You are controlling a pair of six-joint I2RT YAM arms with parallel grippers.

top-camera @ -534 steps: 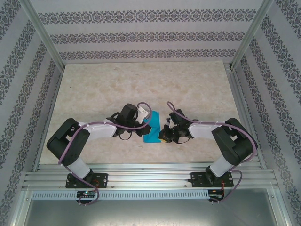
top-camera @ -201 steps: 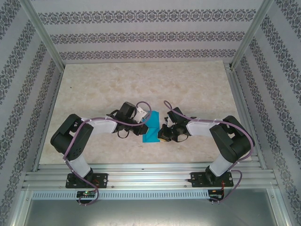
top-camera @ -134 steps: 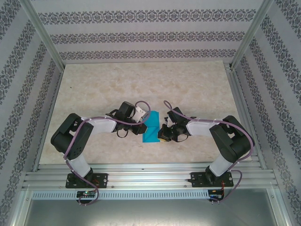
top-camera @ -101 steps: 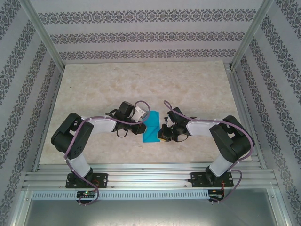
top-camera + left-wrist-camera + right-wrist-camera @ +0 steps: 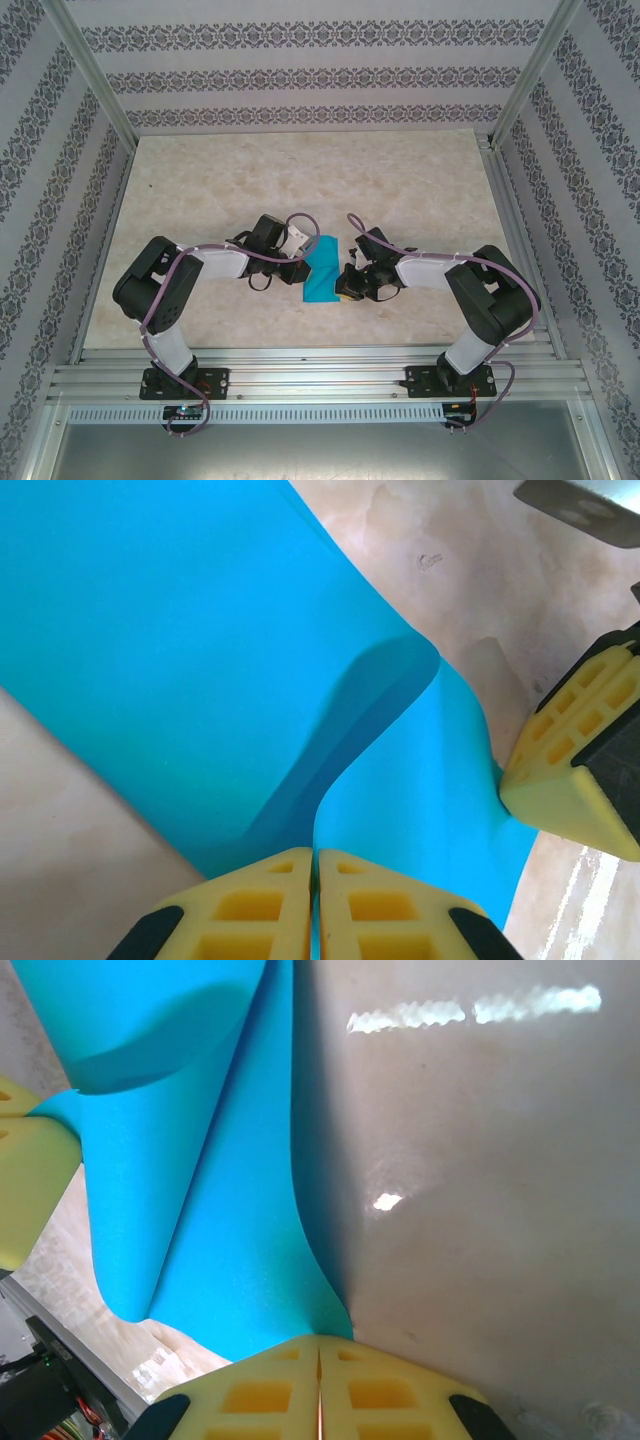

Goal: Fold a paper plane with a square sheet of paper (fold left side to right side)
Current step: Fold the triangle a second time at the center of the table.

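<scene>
From above, the thin, bright turquoise-blue square sheet of paper lies on the pale, stone-look table. It is near the front, in the middle, between the two arms. The left gripper touches its left side. The right gripper touches its right side, a bit nearer the front.

In the left wrist view, the left gripper has its yellow pads pressed together, and the edge of the paper is pinched between them. The paper bends up in a soft curve with a shadow under it. A yellow pad of the right gripper touches the paper on the right.

In the right wrist view, the right gripper is squeezed tight on a corner of the paper. The paper lifts off the shiny table and curls over at the top left. A yellow pad of the left gripper touches it on the left.
</scene>
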